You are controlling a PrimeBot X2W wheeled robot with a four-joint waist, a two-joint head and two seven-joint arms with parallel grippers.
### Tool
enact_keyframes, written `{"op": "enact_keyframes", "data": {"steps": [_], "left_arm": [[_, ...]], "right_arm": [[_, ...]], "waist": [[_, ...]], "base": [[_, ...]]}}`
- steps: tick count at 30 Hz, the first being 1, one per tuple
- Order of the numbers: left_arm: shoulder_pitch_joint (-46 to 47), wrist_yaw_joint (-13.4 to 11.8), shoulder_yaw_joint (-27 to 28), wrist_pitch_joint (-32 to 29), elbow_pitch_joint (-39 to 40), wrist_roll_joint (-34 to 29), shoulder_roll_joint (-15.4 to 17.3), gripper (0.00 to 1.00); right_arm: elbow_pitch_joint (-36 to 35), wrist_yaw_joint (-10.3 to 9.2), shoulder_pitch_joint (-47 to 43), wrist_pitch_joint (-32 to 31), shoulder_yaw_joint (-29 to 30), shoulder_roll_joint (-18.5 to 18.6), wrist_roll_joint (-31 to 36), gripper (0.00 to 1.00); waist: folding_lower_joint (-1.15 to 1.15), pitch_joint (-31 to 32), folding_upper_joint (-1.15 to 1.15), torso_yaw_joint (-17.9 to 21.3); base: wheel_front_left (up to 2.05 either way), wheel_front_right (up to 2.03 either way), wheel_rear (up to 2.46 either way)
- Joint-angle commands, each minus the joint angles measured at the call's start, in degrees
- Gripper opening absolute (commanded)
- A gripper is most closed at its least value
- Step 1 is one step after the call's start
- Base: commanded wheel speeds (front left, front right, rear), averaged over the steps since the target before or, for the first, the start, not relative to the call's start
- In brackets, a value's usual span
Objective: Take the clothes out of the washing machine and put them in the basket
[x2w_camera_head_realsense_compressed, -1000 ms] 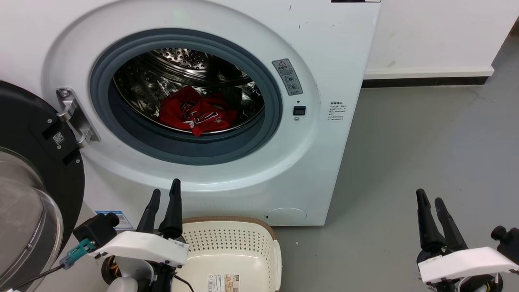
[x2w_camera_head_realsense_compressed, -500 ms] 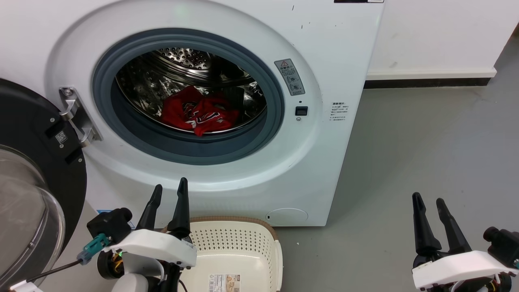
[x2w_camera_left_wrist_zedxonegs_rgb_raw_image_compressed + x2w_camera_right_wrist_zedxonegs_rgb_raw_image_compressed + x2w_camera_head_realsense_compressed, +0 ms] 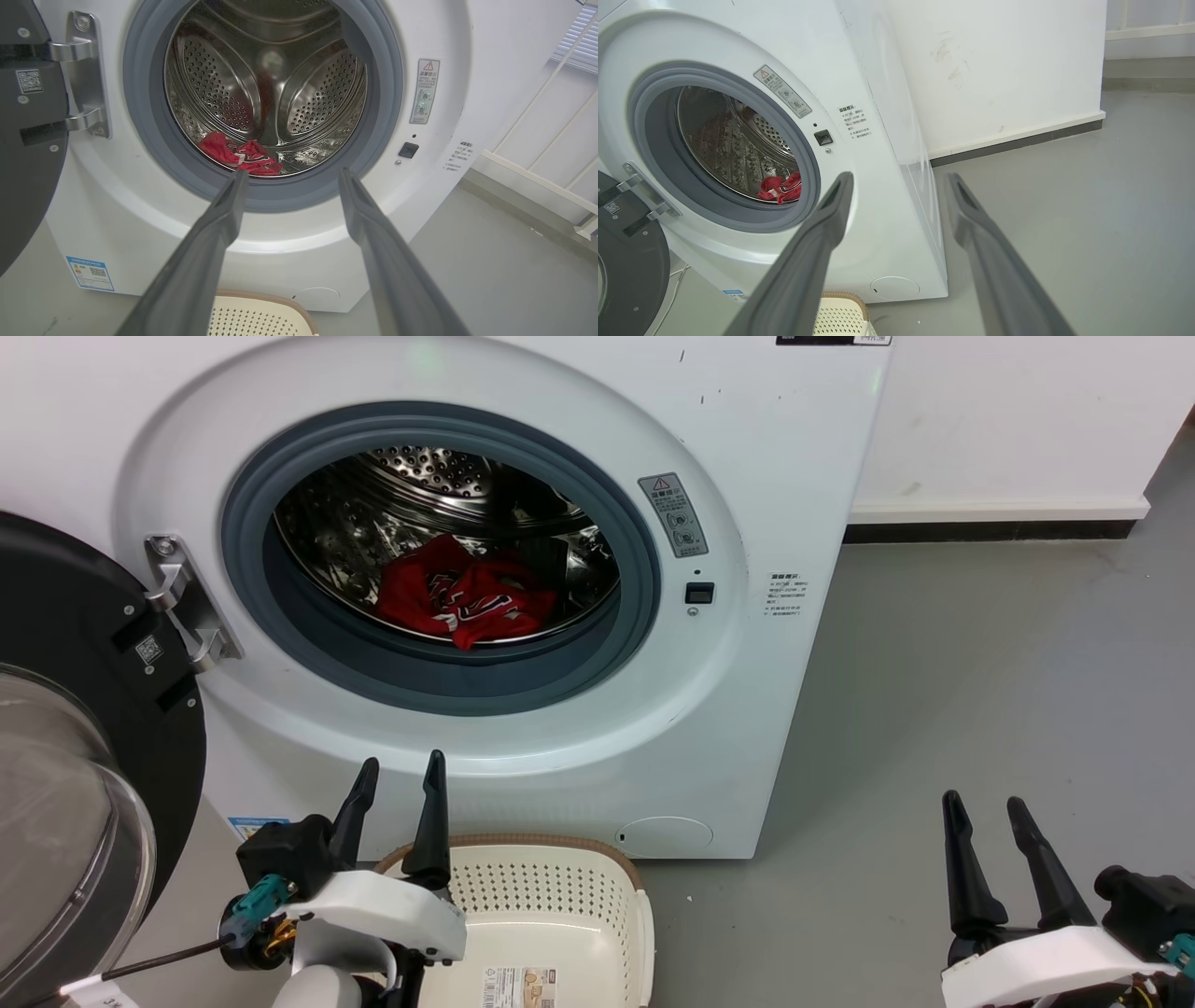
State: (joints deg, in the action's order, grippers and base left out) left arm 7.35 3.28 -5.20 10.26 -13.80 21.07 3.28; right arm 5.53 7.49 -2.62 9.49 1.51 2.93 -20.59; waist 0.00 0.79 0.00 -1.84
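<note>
1. You are looking at the clothes [image 3: 464, 599]: bright red fabric with black-and-white lettering, lying crumpled in one heap.
2. The heap is resting on the bottom of the perforated steel drum [image 3: 420, 476] inside the washing machine [image 3: 775, 476], just behind the grey porthole seal [image 3: 467, 686]. Both grippers are standing well apart from it.
3. The door [image 3: 65, 616] is hanging wide open at the machine's left, with its metal hinge showing beside the seal.
4. The basket [image 3: 551, 887] is sitting on the grey floor [image 3: 980, 663], close against the foot of the machine. It is cream-white with perforated sides and a brown rim, and a paper label [image 3: 516, 985] is showing on its base.
5. Your left gripper [image 3: 402, 758] is hovering low in front of the machine, over the basket's left rim. Its fingers are pointing up toward the porthole and standing parted with a clear gap, gripping nothing. In the left wrist view the fingertips are framing the lower seal, with the red heap showing just above them.
6. Your right gripper [image 3: 982, 797] is hovering over bare floor, well to the right of the machine. Its fingers are pointing upward and are likewise spread apart, carrying nothing.
</note>
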Motion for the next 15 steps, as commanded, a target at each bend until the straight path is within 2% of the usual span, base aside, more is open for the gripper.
{"op": "enact_keyframes", "data": {"steps": [1,15], "left_arm": [[1.1,-0.2,-0.1,0.5,0.1,-1.4,0.4,1.00],[1.4,-1.3,-1.0,2.7,-1.6,-10.1,0.6,1.00]], "right_arm": [[-0.8,0.00,-0.2,0.3,0.1,0.0,1.6,1.00],[-1.8,0.00,-1.4,0.8,1.2,-0.1,11.8,1.00]], "waist": [[0.00,0.0,0.00,0.0],[0.00,0.2,0.00,-0.5]], "base": [[0.00,0.00,0.00],[0.00,0.00,0.00]]}}
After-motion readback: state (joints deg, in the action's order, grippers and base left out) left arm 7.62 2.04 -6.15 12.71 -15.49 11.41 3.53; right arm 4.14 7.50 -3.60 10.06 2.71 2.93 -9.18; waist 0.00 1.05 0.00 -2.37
